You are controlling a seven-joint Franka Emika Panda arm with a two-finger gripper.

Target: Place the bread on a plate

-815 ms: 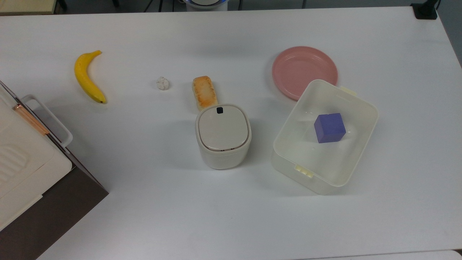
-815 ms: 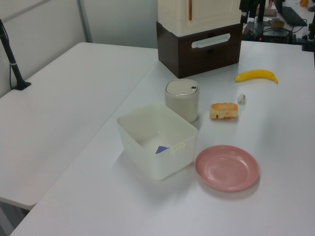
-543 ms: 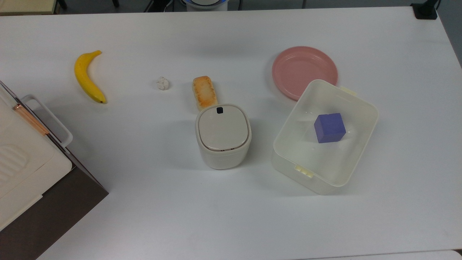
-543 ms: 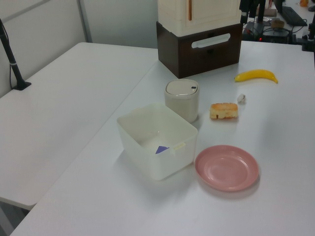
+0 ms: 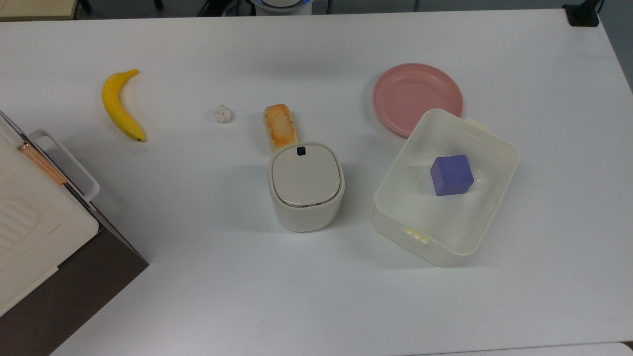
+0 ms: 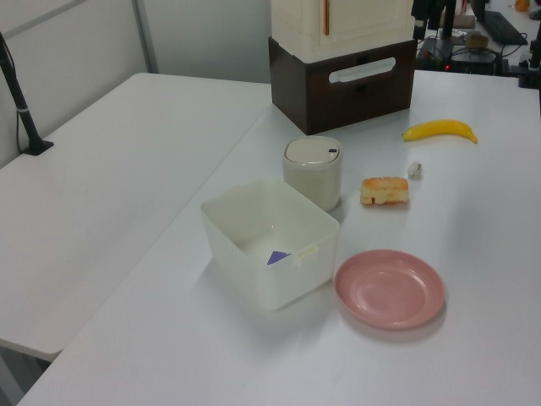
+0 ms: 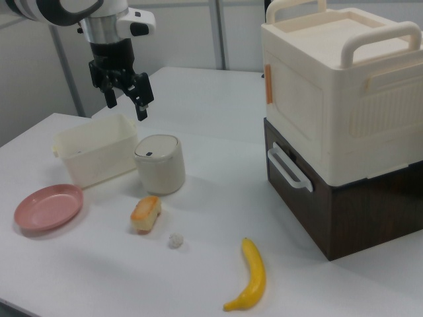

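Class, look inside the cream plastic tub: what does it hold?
The tub holds one purple cube on its floor. In the left view the tub's wall hides all but one corner of the cube.

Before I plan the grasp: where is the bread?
In the top view the bread lies flat on the table, just above the lidded bin, with the white lump to the top view's left.

White table [image 5: 198, 296]: bread [image 5: 280, 126], plate [image 5: 417, 96], tub [image 5: 445, 188], banana [image 5: 120, 105].
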